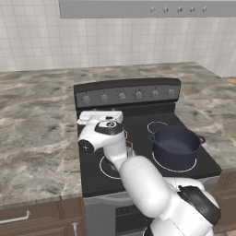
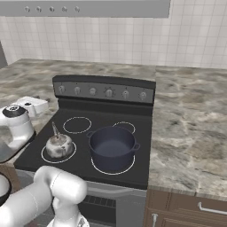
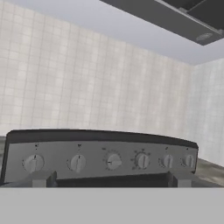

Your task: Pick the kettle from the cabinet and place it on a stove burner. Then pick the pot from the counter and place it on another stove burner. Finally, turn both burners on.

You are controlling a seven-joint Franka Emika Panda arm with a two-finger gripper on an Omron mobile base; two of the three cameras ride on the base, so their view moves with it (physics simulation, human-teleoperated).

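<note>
The silvery kettle (image 2: 59,145) with its arched brown handle stands on the stove's front left burner. The wide dark blue-grey pot (image 1: 177,145) (image 2: 112,146) sits on the front right burner, without a lid. My gripper (image 1: 103,114) (image 2: 37,105) (image 3: 110,179) hovers over the stove's left side, above and behind the kettle, and faces the control panel (image 3: 100,146). It is open and holds nothing. Its fingertips (image 3: 41,178) frame a row of several knobs (image 3: 113,161) (image 1: 122,96) (image 2: 109,93). In the left base view my arm hides most of the kettle. The cabinet is partly in view.
Mottled stone counter (image 1: 37,115) (image 2: 190,115) runs on both sides of the black stove (image 1: 138,110). A grey range hood (image 1: 147,8) (image 2: 88,8) hangs above against the white tiled wall. The rear left burner (image 2: 76,125) is bare. Brown drawers (image 2: 195,208) lie below the counter.
</note>
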